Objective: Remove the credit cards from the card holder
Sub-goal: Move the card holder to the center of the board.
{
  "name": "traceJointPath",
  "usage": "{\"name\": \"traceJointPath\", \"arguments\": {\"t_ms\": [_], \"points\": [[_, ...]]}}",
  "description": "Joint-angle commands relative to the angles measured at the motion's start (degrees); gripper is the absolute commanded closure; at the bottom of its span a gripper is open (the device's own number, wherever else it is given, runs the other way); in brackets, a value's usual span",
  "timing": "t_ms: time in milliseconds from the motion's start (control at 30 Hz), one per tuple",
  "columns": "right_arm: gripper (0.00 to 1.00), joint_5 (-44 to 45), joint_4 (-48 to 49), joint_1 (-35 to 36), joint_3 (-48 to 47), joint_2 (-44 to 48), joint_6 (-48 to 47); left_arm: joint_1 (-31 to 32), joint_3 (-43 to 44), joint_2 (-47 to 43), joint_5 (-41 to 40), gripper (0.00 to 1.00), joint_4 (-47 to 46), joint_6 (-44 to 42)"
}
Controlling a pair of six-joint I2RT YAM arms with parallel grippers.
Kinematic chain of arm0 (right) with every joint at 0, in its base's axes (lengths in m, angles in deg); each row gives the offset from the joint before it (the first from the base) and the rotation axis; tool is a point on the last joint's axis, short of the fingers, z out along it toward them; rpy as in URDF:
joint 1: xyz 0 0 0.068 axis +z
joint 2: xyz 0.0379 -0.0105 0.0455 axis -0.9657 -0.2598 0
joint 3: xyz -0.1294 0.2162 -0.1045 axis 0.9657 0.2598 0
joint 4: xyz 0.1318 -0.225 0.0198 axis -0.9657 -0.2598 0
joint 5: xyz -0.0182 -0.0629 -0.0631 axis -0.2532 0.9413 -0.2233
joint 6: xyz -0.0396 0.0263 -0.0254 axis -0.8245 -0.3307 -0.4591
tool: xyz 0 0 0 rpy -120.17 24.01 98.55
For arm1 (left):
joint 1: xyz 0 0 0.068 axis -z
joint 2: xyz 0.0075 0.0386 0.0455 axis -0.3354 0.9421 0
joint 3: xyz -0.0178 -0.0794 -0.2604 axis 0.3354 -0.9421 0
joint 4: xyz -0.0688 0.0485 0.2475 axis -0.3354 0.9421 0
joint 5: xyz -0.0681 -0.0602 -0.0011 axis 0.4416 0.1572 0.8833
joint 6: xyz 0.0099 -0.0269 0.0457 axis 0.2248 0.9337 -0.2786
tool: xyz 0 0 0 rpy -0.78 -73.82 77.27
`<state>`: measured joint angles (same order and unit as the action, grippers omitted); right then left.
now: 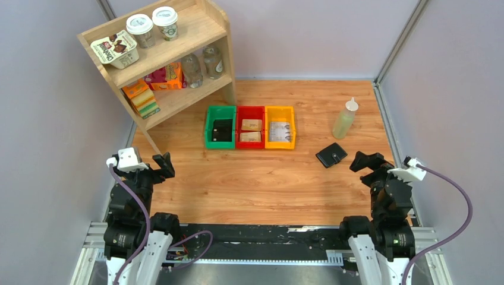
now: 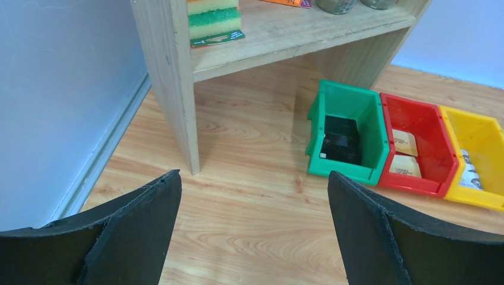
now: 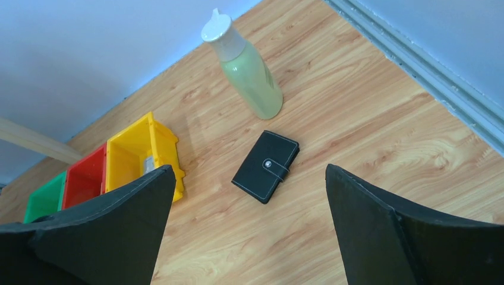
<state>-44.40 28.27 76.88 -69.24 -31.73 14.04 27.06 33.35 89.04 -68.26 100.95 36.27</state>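
The card holder is a small black wallet lying shut on the wooden table at the right, its snap tab fastened. It also shows in the right wrist view. No card shows at the wallet. Dark flat card-like pieces lie in the green bin, also seen in the left wrist view. My right gripper is open and empty, just right of the wallet and above the table. My left gripper is open and empty at the far left, near the shelf leg.
A green bin, a red bin with tan packets and a yellow bin stand in a row at mid table. A pale green squeeze bottle stands behind the wallet. A wooden shelf with cups and packages stands at back left.
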Motion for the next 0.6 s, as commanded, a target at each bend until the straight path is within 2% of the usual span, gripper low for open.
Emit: {"name": "traceJointPath", "arguments": {"t_ms": [0,200,433,567], "points": [[0.0,-2.4,2.2,-0.2,1.4,-2.1,3.0,-0.4,-0.1,-0.3,-1.6,0.01,-0.2,0.8],[0.0,-3.8,2.3,-0.1,3.4,-7.9,9.3,-0.4,-1.6,-1.1,-3.0,0.01,0.0,2.6],[0.0,-8.3,4.5,-0.3,6.8,-23.2,18.2,-0.4,-2.0,-1.3,-3.1,0.01,-0.2,2.4],[0.09,-11.2,11.3,-0.8,8.9,-32.6,21.7,-0.4,-2.0,-2.1,-4.3,0.01,0.4,3.0]]}}
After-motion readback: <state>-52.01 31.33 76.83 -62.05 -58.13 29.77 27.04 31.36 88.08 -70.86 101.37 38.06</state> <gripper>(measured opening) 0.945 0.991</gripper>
